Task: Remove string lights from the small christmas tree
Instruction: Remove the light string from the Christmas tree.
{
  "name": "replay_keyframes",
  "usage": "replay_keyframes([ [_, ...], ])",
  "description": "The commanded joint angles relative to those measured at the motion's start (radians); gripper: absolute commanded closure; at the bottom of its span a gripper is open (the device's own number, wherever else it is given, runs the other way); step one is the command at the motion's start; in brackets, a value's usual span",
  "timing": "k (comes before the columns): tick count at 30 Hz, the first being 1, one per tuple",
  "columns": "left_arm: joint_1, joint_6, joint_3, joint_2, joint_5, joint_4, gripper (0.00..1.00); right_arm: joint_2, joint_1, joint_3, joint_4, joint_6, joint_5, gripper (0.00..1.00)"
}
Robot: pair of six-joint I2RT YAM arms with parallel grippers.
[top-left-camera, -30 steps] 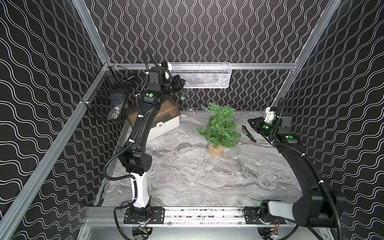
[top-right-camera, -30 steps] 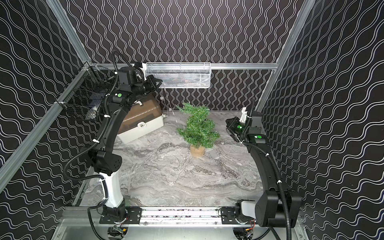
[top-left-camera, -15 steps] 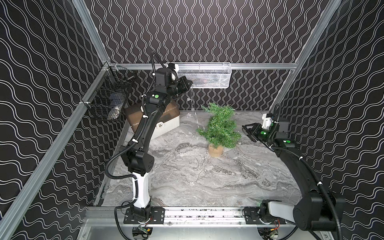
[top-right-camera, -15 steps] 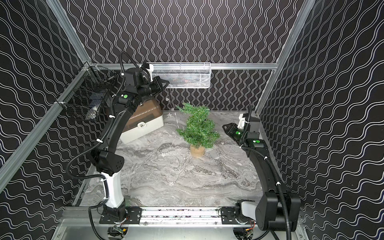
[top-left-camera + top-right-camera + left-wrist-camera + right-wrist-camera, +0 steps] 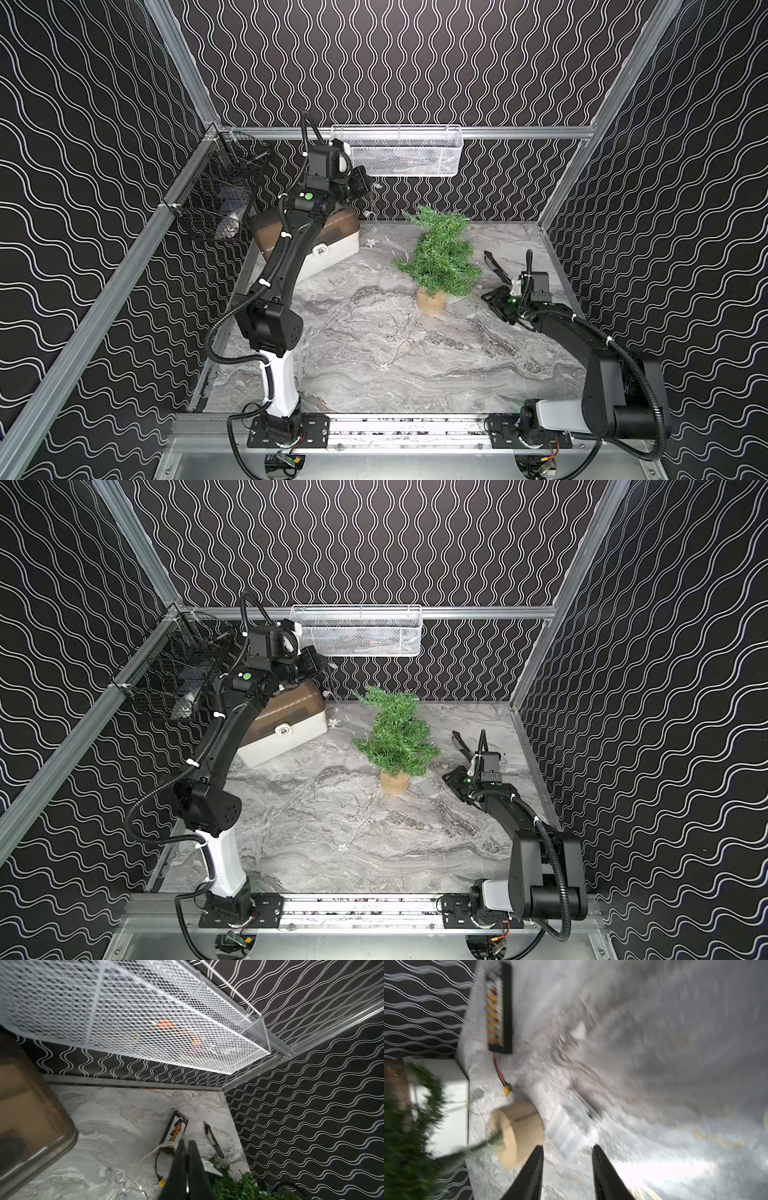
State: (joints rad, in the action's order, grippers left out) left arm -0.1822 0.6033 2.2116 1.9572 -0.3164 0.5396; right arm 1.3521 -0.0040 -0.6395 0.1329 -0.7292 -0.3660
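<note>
Left pincer [image 5: 366,188] hung high up beside the white mesh basket [image 5: 399,151], jaws pinched tight. From what I could see it gripped the string lights [image 5: 368,214] by the thin wire: bulbs dangled straight below it, down toward the worktop [image 5: 415,374] beside the storage box [image 5: 332,245]. Right pincer [image 5: 490,296] sat low over the worktop with its jaws partly apart and nothing between them.

The job looked mostly done to me. In both top views the small christmas tree [image 5: 440,257] showed plain green, with no bulbs that I could make out on its branches, though a thin strand hidden in the needles would have been too fine to see. From under the left pincer the wire trailed loosely over the worktop, passing in front of the tree, which stood between the 2 pincers and nearer the right pincer. The clear box [image 5: 571,1126] at the strand's end lay flat just ahead of the right pincer's tips, right beside the tree's burlap base [image 5: 517,1132]. What seemed left was to get that box and the loose wire away from the tree.
</note>
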Motion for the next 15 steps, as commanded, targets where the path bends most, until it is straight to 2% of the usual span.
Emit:
replay_keyframes([
  [1, 0.0, -0.016, -0.029, -0.032, 0.0, -0.027, 0.98, -0.028, 0.042, 0.069, -0.068, -0.095, -0.057, 0.6],
  [7, 0.0, -0.014, -0.086, -0.052, -0.007, -0.047, 0.98, 0.001, 0.181, 0.162, -0.202, -0.198, 0.006, 0.6],
  [15, 0.021, -0.032, -0.142, -0.094, -0.003, -0.039, 0.98, 0.256, 0.158, 0.088, -0.386, -0.246, 0.019, 0.64],
])
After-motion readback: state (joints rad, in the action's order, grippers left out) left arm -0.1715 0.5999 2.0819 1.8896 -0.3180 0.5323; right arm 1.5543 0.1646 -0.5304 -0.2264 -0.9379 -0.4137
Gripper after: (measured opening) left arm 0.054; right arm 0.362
